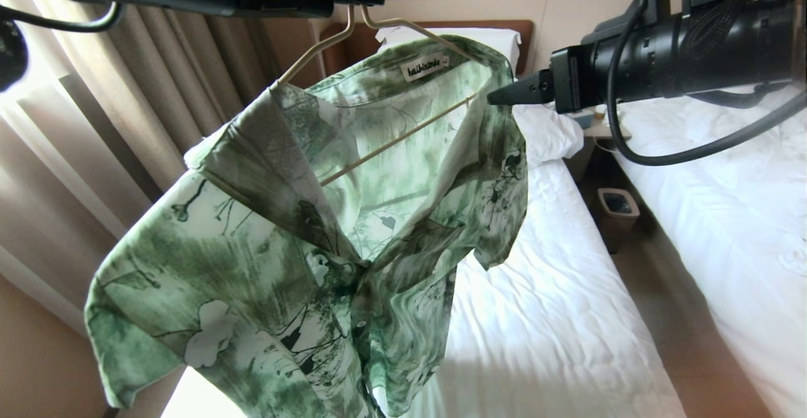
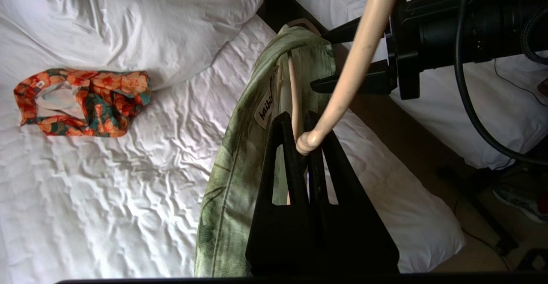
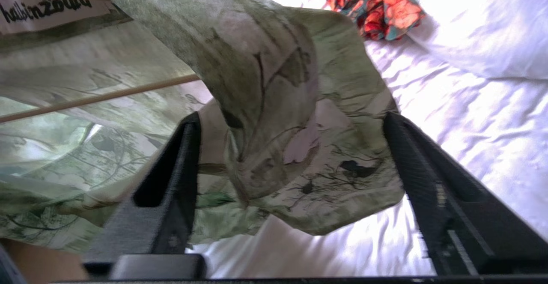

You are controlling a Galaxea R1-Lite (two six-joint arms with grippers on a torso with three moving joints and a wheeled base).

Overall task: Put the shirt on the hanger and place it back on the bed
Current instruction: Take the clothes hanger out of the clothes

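The shirt [image 1: 302, 229] hangs mid-frame on the hanger [image 1: 384, 144], above the bed [image 1: 555, 292] at lower right. The left gripper [image 2: 302, 147] pinches the hanger's neck; the right gripper [image 3: 291, 155], fingers spread, brackets a shoulder. The tilted hanger could shed the shirt. Open sheet lies below; another bed [image 1: 725, 216] crowds the right edge.

Hung shirt [image 1: 302, 229] blocks middle; bed [image 1: 567, 292] bare beyond, orange garment [image 2: 83, 102] near pillow [image 2: 141, 22]
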